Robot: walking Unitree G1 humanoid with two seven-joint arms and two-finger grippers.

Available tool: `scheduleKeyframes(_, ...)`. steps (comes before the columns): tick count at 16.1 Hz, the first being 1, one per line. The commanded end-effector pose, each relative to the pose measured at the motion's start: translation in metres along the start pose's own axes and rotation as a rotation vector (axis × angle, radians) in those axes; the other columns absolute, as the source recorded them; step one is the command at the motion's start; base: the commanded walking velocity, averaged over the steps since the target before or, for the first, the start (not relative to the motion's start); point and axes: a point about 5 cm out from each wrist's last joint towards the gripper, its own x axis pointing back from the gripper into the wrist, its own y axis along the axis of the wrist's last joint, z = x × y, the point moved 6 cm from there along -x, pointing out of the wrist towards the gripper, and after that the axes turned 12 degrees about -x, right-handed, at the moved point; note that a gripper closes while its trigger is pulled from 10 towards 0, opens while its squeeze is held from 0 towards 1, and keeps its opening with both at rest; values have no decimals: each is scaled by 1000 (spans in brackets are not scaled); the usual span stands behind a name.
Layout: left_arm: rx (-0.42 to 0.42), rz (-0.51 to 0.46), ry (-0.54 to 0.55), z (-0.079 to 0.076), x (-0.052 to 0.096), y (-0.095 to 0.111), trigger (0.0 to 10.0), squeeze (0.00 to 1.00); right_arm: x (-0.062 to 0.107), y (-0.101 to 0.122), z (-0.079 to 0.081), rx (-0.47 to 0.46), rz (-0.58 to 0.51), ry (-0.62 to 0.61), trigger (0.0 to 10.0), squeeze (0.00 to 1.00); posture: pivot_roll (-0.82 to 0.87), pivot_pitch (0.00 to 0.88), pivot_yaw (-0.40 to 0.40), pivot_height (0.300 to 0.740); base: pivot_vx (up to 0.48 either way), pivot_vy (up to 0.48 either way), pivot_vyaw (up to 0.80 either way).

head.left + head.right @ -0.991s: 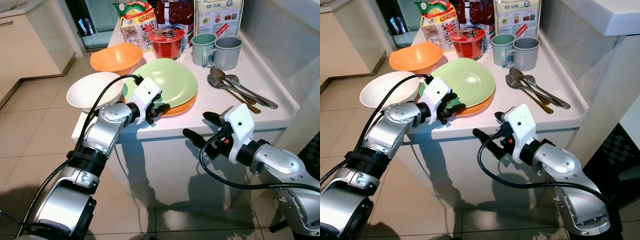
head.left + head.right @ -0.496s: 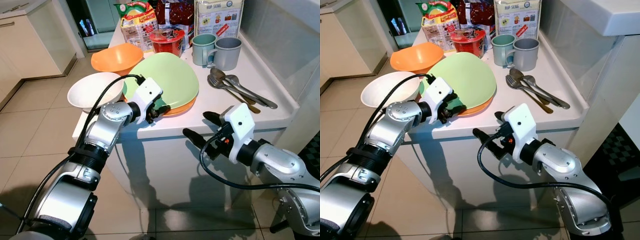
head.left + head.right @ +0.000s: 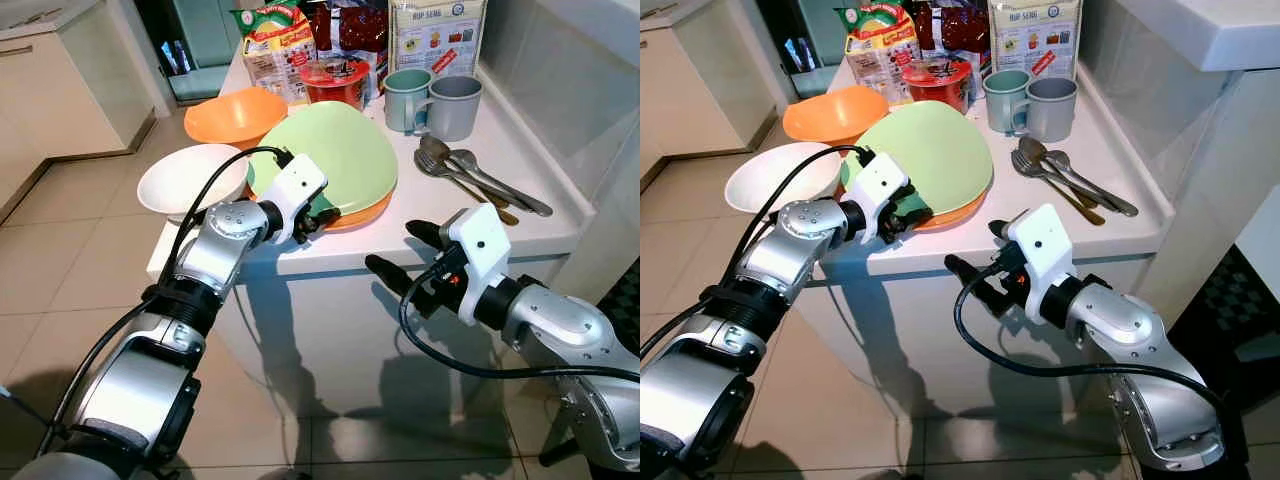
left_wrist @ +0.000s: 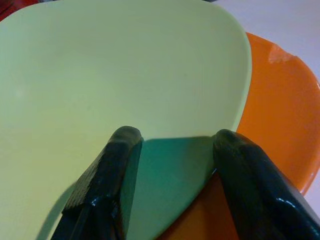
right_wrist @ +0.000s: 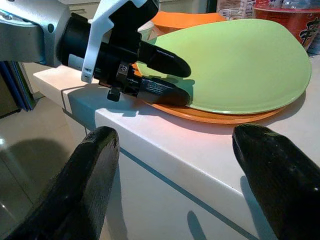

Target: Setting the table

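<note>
The left gripper (image 3: 322, 215) pinches the green plate's (image 3: 335, 155) near rim, tilting it off the orange plate (image 3: 370, 214); next it needs lifting clear, while the right gripper (image 3: 398, 256) waits wide open at the counter edge (image 3: 420, 252).

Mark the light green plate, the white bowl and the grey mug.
light green plate (image 3: 345, 150), left eye view, centre of its top face
white bowl (image 3: 185, 178), left eye view, inner hollow
grey mug (image 3: 455, 106), left eye view, outer side wall

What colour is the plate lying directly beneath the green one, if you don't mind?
Orange: the lower plate shows best in the left wrist view, under the green plate.
</note>
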Motion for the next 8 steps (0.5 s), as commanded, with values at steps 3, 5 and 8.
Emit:
scheduleKeyframes(3, 2, 73, -20, 2, 9, -15, 10000, 0, 0, 4, 2, -3, -8, 11, 10000, 0, 13, 61, 136, 740, 0, 0, 0)
scheduleKeyframes(5, -4, 48, -16, 7, 14, -4, 10000, 0, -1, 3, 3, -5, -7, 14, 10000, 0, 22, 57, 135, 740, 0, 0, 0)
scheduleKeyframes(8, -3, 3, 1, 15, 22, 15, 10000, 0, -3, 2, 4, -8, -7, 18, 10000, 0, 28, 50, 135, 740, 0, 0, 0)
